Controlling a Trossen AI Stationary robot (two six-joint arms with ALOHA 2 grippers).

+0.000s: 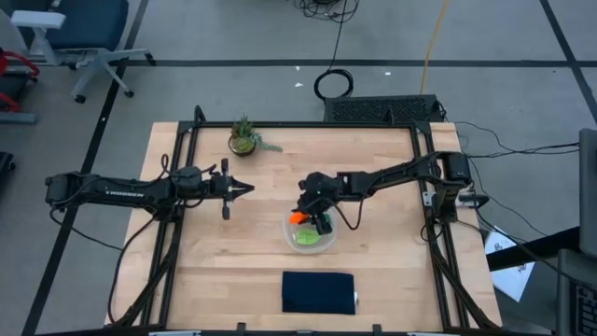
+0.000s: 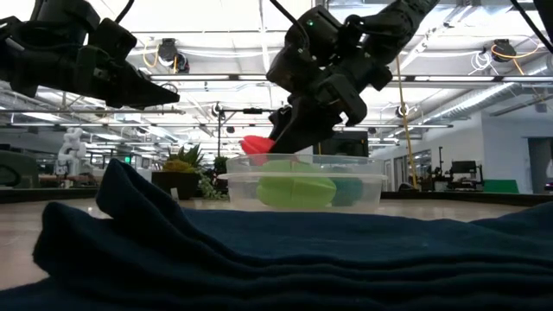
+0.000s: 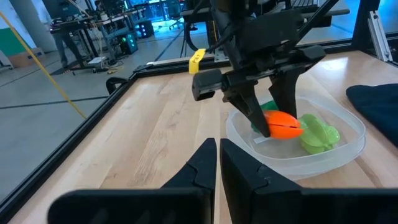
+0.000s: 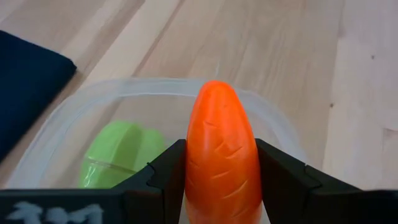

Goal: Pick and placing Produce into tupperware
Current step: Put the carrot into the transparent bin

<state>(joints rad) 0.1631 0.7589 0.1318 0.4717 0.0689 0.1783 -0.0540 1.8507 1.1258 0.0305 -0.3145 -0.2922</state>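
My right gripper (image 1: 312, 217) hangs over the clear tupperware (image 1: 311, 233), shut on the orange carrot (image 4: 221, 149). The carrot sticks out over the container's left rim (image 3: 283, 124). Inside the tupperware lie the light-green leafy piece (image 3: 318, 134) and a dark green lump (image 2: 349, 192), partly hidden. My left gripper (image 1: 247, 189) waits shut above the table, left of the container, its fingers (image 3: 217, 168) pointing toward it. My right gripper pinches the carrot between its two fingers (image 4: 166, 171), across the carrot's length. The fingers come from above, slanting down. The carrot is lifted clear, lying about level, its orange end (image 4: 214, 93) pointing out beyond the fingertips above the tupperware's rim (image 4: 124, 84).
A dark navy pad (image 1: 319, 292) lies near the table's near edge, in front of the container. A potted spiky plant (image 1: 244, 138) stands at the far left of the table. Bare wood (image 1: 392, 271) spreads around the container.
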